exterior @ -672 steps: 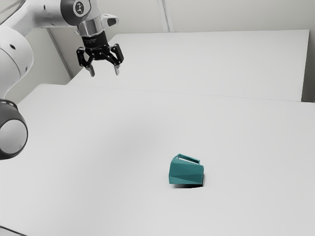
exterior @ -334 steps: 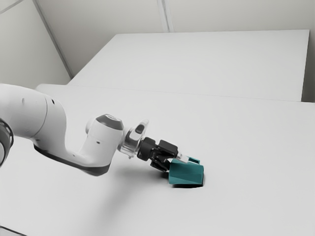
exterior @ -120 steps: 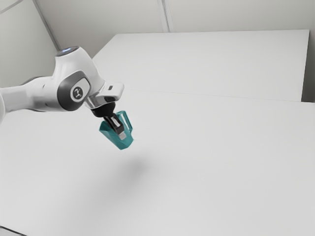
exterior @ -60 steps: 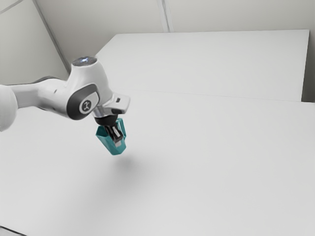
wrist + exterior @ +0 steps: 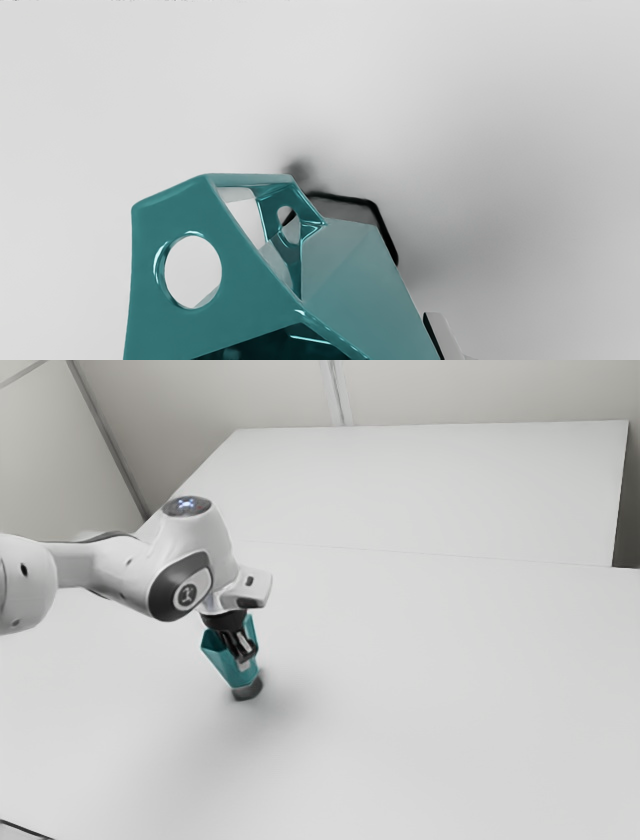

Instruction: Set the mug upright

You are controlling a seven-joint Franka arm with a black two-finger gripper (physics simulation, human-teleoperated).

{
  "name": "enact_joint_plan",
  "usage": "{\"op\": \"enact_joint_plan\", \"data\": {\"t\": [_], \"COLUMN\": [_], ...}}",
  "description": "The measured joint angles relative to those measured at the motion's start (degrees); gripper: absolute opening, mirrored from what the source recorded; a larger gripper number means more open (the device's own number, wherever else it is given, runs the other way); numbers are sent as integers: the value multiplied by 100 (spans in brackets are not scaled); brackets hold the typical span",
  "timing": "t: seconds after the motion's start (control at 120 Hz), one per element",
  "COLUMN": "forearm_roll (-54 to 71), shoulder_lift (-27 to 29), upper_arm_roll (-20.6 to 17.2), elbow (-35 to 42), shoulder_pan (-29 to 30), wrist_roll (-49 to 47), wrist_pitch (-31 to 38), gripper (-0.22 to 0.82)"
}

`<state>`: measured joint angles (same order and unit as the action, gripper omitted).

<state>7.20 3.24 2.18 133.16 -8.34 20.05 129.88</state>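
Down comes the glossy teal faceted mug (image 5: 226,668), tilted mouth-up | black two-finger end effector (image 5: 245,658) pinching its walls, likely for base-first landing well inside the white tabletop's (image 5: 450,690) far edge

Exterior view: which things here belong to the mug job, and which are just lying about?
Part of the job:
- teal mug, tilted, mouth upward
- gripper, shut on the mug
- white table, the surface to stand it on

Not part of it:
- pale slab behind the table
- dark strip in the bottom corner at the exterior view's left
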Motion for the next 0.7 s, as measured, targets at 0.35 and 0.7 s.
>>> {"op": "enact_joint_plan", "data": {"t": [0.35, 0.7], "forearm_roll": [11, 17], "shoulder_lift": [-195, -303], "upper_arm_roll": [-3, -20], "elbow": [2, 85], "shoulder_pan": [-52, -50], "wrist_roll": [-135, -212], "wrist_pitch": [160, 308], "gripper": [-15, -15]}}
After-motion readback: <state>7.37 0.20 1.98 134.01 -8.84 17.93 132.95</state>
